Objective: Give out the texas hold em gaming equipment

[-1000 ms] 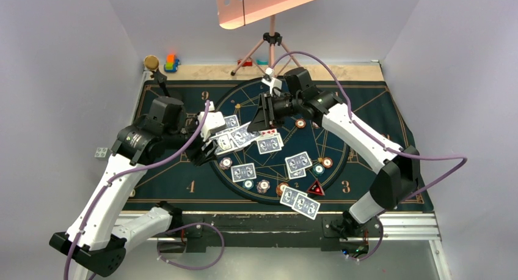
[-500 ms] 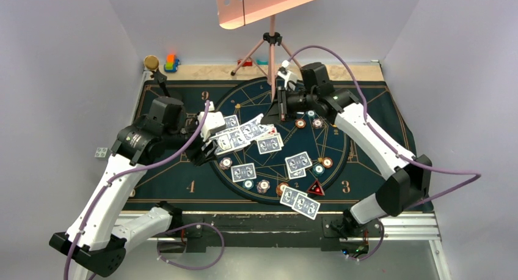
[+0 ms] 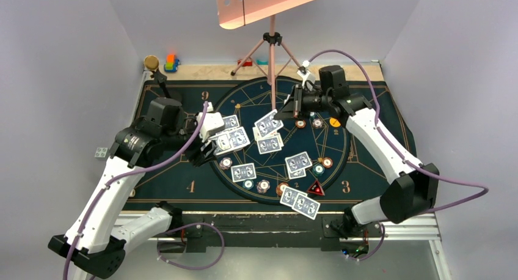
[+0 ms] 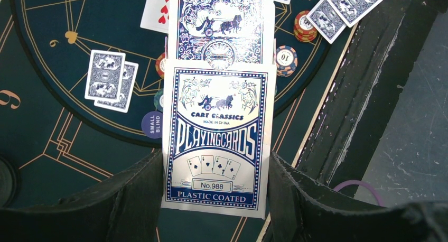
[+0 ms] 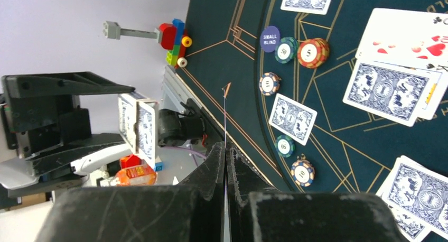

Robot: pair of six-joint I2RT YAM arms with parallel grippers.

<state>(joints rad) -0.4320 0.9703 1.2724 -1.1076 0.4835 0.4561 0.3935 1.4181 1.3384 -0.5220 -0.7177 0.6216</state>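
Note:
My left gripper [image 3: 206,142] is shut on a blue-and-white playing-card box [image 4: 217,141], with a blue-backed card [image 4: 221,24] sticking out of its far end. My right gripper [image 3: 289,107] is shut on a single blue-backed card [image 3: 269,122], held above the round mat centre; it shows edge-on in the right wrist view [image 5: 225,115]. Face-down card pairs [image 3: 298,164] lie on the dark mat [image 3: 372,109], with striped chips [image 3: 300,123], a yellow disc [image 3: 334,122], a dark-blue disc [image 4: 152,124] and the red-black triangular marker [image 3: 315,187].
A tripod stand [image 3: 272,44] with a pink tray stands at the mat's far edge. Toy blocks [image 3: 171,63] sit at the back left corner. A card pair [image 3: 300,202] overhangs the mat's near edge by the metal rail [image 3: 403,226].
My right gripper has moved right and back from the deck, taking one card with it. The left arm and its deck have stayed put.

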